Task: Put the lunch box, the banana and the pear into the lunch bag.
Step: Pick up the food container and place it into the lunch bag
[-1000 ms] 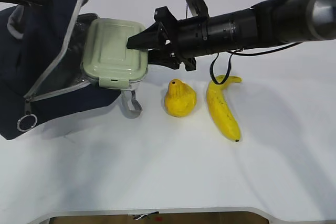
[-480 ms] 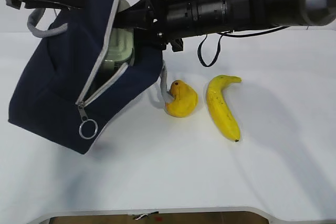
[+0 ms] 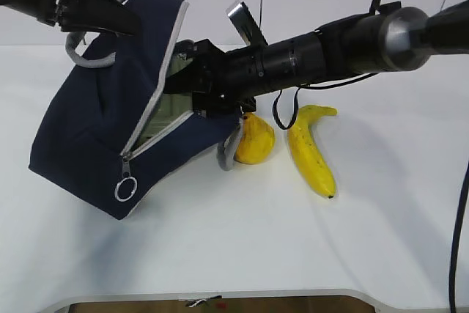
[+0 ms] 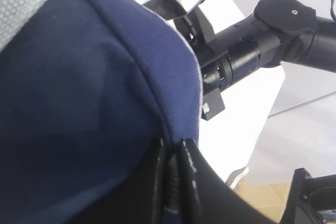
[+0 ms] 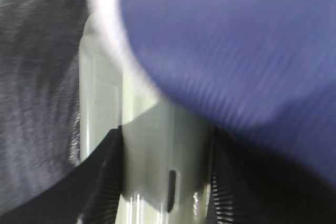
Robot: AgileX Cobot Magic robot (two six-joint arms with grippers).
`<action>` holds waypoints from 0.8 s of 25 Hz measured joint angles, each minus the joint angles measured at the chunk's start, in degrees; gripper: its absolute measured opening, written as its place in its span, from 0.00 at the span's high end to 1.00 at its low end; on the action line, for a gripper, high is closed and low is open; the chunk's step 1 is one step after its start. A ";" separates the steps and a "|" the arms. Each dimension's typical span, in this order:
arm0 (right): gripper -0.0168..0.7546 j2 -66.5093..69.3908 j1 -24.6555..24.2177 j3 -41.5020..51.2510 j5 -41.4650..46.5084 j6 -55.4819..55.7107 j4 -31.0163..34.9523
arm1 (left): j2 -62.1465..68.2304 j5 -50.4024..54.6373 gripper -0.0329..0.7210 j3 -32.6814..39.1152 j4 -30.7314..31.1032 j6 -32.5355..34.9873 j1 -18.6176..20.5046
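Observation:
The navy lunch bag [image 3: 88, 130] hangs tilted above the table, with my left gripper [image 3: 121, 21] shut on the fabric at its top edge [image 4: 170, 174]. Through the bag's open zipper slot reaches my right gripper [image 3: 196, 87], shut on the pale green lunch box [image 5: 163, 166], one finger [image 5: 100, 187] on each side. Only a strip of the box [image 3: 163, 111] shows inside the opening. On the table to the bag's right lies the yellow pear [image 3: 254, 139], and right of that the banana [image 3: 311, 150]. Neither gripper touches the fruit.
A grey webbing handle [image 3: 229, 153] dangles from the bag against the pear. The zipper's ring pull [image 3: 124, 188] hangs at the bag's lower front. My right arm [image 3: 337, 45] spans above the pear and banana. The table's front edge [image 3: 220, 295] runs along the bottom.
The left gripper has moved the hanging bag a little down and to the right. The right gripper has pushed the lunch box from the bag's mouth deeper inside, so most of the box is now hidden.

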 joint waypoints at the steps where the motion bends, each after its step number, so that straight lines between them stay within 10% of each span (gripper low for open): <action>1: 0.50 0.56 0.00 -0.02 0.00 0.03 0.26 | 0.36 -0.49 0.92 -0.02 -0.09 0.47 -0.15; 20: 0.47 4.99 0.00 -0.82 -1.31 1.50 2.03 | 2.39 -3.15 0.92 -0.12 -0.23 2.27 -0.22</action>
